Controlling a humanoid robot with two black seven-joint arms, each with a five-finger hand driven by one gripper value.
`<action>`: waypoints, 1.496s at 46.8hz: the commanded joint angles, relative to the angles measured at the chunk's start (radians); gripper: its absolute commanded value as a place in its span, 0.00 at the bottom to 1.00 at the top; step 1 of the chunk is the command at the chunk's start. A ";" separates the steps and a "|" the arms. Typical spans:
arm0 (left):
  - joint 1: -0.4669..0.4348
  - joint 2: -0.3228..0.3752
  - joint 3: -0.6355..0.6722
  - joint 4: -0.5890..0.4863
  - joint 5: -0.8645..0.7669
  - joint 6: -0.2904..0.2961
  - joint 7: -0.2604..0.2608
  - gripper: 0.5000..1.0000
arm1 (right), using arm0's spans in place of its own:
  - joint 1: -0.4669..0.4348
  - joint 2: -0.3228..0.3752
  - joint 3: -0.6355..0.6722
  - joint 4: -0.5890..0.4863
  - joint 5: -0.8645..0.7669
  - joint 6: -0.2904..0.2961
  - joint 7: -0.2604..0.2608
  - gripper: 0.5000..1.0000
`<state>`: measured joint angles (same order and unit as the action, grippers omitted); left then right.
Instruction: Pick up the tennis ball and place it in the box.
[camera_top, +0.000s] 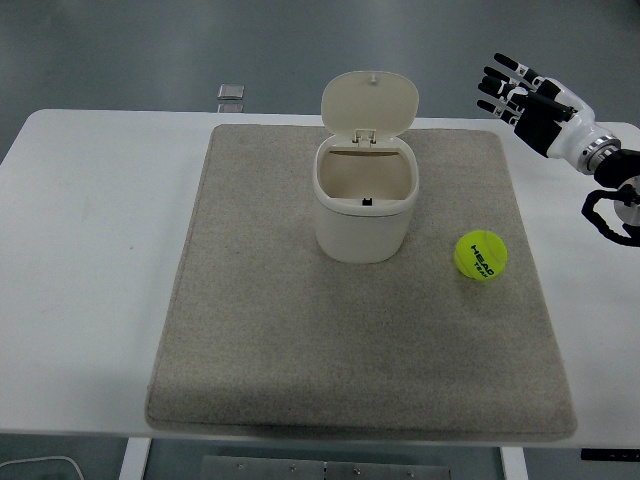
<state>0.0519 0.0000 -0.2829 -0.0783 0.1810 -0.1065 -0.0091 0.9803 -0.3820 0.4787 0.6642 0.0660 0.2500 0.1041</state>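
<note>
A yellow tennis ball (480, 255) lies on the grey mat (260, 340), to the right of a cream box (364, 200) with its hinged lid flipped up at the back. The box stands upright near the mat's middle and its inside looks empty. My right hand (510, 88) comes in from the right edge, raised above the table's far right corner, fingers spread and holding nothing. It is well behind and to the right of the ball. The left arm does not show.
A small silver square object (231, 93) lies at the table's far edge, beyond the mat. The white table (90, 260) surrounds the mat on the left and right.
</note>
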 joint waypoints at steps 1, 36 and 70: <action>0.000 0.000 -0.004 -0.001 0.000 0.002 0.001 0.98 | 0.001 0.000 0.000 0.002 0.000 -0.005 0.000 0.85; -0.009 0.000 0.001 -0.005 0.000 0.002 0.000 0.98 | 0.001 -0.012 -0.005 0.012 -0.017 0.029 0.002 0.85; -0.010 0.000 0.001 -0.005 0.000 0.002 0.000 0.98 | 0.026 -0.058 -0.009 0.023 -0.144 0.067 0.000 0.85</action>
<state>0.0431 0.0000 -0.2820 -0.0828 0.1810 -0.1044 -0.0093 1.0062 -0.4154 0.4702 0.6813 -0.0493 0.3113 0.1043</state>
